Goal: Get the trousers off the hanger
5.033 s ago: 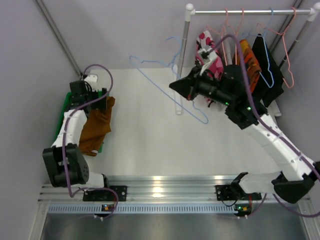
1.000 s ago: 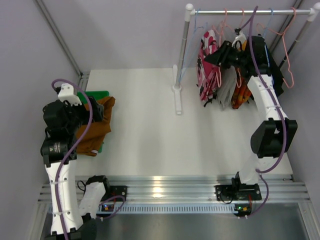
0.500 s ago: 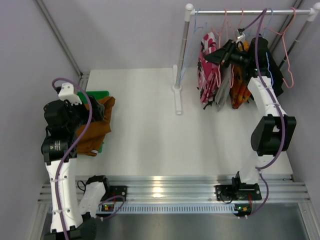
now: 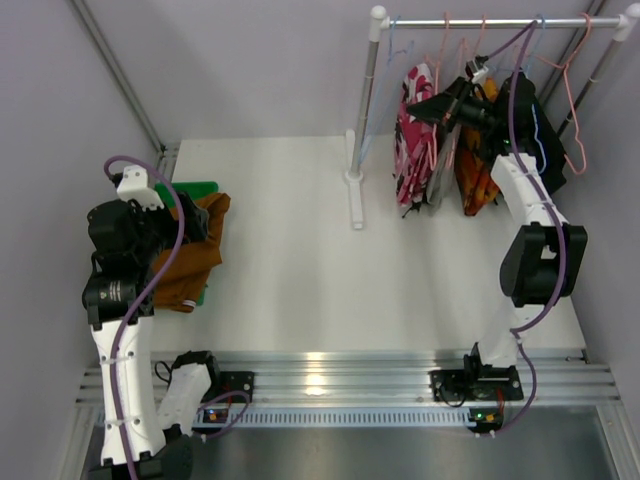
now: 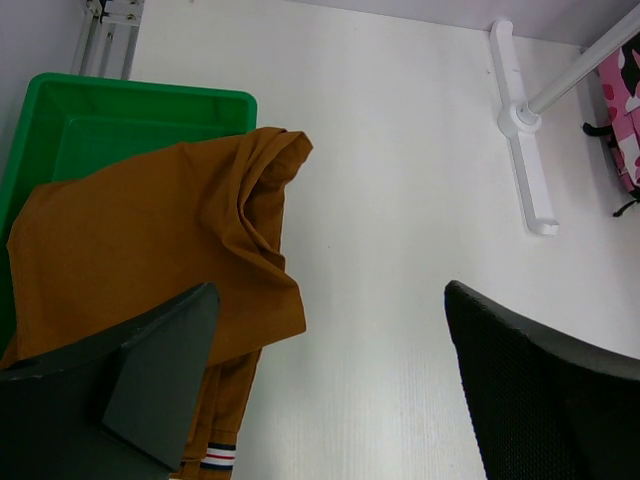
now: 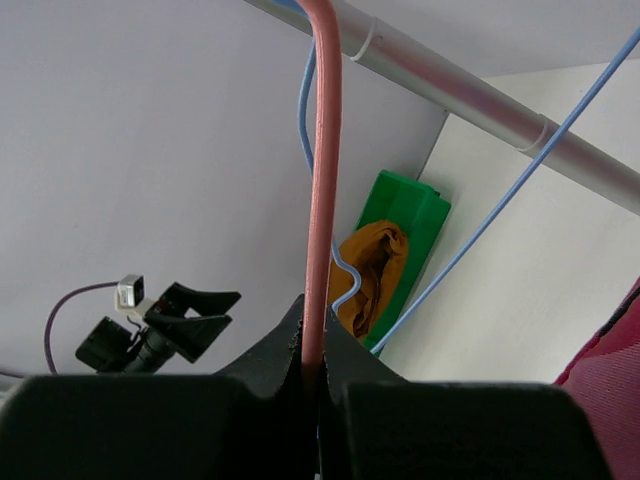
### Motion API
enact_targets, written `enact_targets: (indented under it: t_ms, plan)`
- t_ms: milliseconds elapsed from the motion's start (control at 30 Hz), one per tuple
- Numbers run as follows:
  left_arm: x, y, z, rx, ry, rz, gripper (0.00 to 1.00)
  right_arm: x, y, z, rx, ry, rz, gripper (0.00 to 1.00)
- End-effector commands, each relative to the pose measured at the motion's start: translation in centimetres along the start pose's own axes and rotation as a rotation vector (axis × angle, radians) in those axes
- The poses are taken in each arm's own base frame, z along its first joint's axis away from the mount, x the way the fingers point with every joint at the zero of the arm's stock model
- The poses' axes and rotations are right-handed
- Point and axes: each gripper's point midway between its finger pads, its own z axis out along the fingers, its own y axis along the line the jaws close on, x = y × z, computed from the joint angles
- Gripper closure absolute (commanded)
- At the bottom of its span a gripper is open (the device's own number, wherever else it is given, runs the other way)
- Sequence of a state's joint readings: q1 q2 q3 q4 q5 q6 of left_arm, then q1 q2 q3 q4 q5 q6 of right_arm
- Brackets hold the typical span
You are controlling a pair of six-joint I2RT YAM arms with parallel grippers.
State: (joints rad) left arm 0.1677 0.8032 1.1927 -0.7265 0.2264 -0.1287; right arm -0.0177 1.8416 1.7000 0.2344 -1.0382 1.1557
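Note:
On the rail hang the floral trousers and, beside them, the light grey trousers. My right gripper is up among them, shut on a pink hanger wire just below the rail. A corner of the floral cloth shows at the lower right of the right wrist view. The rust-brown trousers lie half in the green tray at the left. My left gripper hovers open above them, nothing between its fingers.
An orange-patterned garment and a black garment hang further right, with bare pink hangers. A blue hanger hangs at the rail's left end. The rack's white post and foot stand mid-table. Walls close in on both sides.
My right gripper has closed onto the pink hanger wire and shifted slightly left; the hanging garments swung with it. The left arm has not moved in the last second.

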Motion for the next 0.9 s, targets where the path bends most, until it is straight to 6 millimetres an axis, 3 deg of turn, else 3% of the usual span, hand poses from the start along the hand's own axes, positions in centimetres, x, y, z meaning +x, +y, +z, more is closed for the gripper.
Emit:
enact_targets:
  t_ms: [0, 300, 467, 600, 667, 767, 800, 867]
  plan:
    - [-0.8, -0.1, -0.2, 0.001, -0.033, 0.005, 0.01, -2.4, 10.1, -1.4, -0.202, -0.083, -0.358, 1.00]
    - [-1.5, -0.1, -0.6, 0.000, -0.051, 0.021, 0.01, -2.6, 15.6, -2.5, -0.295, -0.116, -0.441, 1.00]
    - [-2.9, 0.3, -1.3, -0.032, -0.088, 0.058, 0.01, -1.4, 17.9, -3.7, -0.324, -0.119, -0.447, 1.00]
    - [-2.9, 0.1, -1.4, -0.025, -0.084, 0.053, 0.01, 0.8, 18.4, -4.9, -0.325, -0.096, -0.422, 1.00]
    - [-2.8, -0.1, -1.5, -0.016, -0.083, 0.049, 0.01, 2.0, 17.5, -5.2, -0.317, -0.078, -0.381, 1.00]
    - [-2.6, -0.9, -2.0, 0.024, -0.092, 0.057, 0.01, 4.5, 18.6, -6.6, -0.334, -0.049, -0.394, 1.00]
    - [-2.6, -1.1, -2.2, 0.035, -0.098, 0.061, 0.01, 5.5, 17.4, -6.8, -0.318, -0.025, -0.353, 1.00]
    - [-2.5, -1.7, -2.7, 0.064, -0.112, 0.071, 0.01, 7.4, 18.4, -7.9, -0.332, -0.010, -0.368, 1.00]
